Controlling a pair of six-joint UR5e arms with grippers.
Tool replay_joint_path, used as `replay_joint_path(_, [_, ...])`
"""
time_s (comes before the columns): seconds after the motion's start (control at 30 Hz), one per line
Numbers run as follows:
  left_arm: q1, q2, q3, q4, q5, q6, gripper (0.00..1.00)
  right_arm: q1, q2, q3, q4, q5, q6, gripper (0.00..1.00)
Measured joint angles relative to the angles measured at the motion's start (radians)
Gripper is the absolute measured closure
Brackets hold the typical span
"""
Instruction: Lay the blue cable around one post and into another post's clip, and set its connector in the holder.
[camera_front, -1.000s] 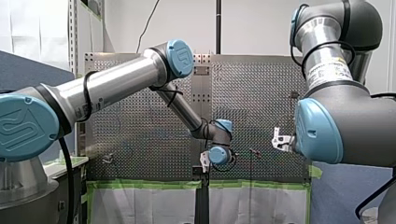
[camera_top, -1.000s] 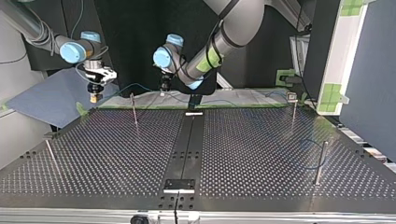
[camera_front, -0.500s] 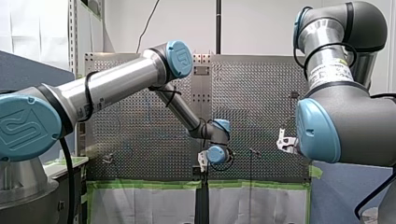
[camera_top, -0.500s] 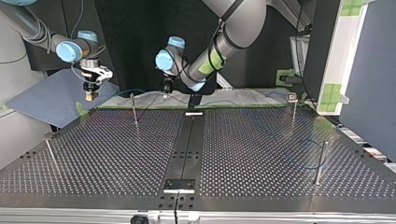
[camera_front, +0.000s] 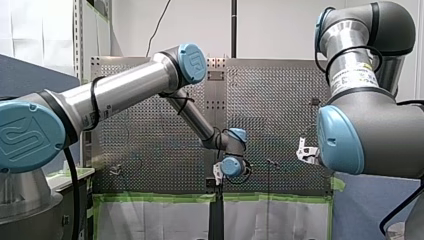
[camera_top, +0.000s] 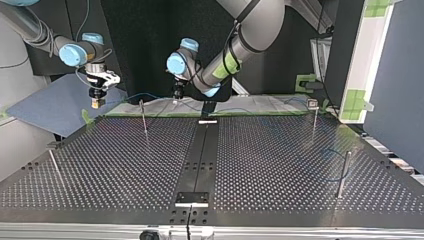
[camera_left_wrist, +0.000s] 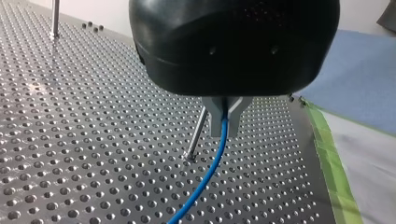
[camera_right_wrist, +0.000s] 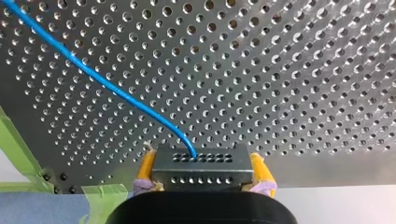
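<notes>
The right end effector (camera_right_wrist: 203, 162) has its yellow pads (camera_right_wrist: 146, 169) clamped on the black connector (camera_right_wrist: 205, 177). The connector's long axis runs 9 to 3 o'clock between the pads, and its holed face is turned toward the camera. The blue cable (camera_right_wrist: 109, 85) leaves that face toward 10 o'clock. The left end effector (camera_left_wrist: 224, 123) has its metal fingers pinched together on the cable, which trails off toward 7 o'clock just beside a post (camera_left_wrist: 196, 133). Whether any clip holds the cable cannot be told.

We see the thin blue cable (camera_left_wrist: 208, 170) hanging above the tabletop (camera_left_wrist: 70, 140), ending in a dark, hole-dotted connector (camera_right_wrist: 201, 170) pinched in our right gripper (camera_right_wrist: 201, 161).
</notes>
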Motion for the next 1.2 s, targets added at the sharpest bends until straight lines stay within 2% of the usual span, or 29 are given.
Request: replay_joint_path(1.2, [0.04, -0.027, 0.002, -0.003, 0.05, -0.027, 1.0, -0.005, 0.0, 0.0, -0.031, 0.002, 0.024, 0.75])
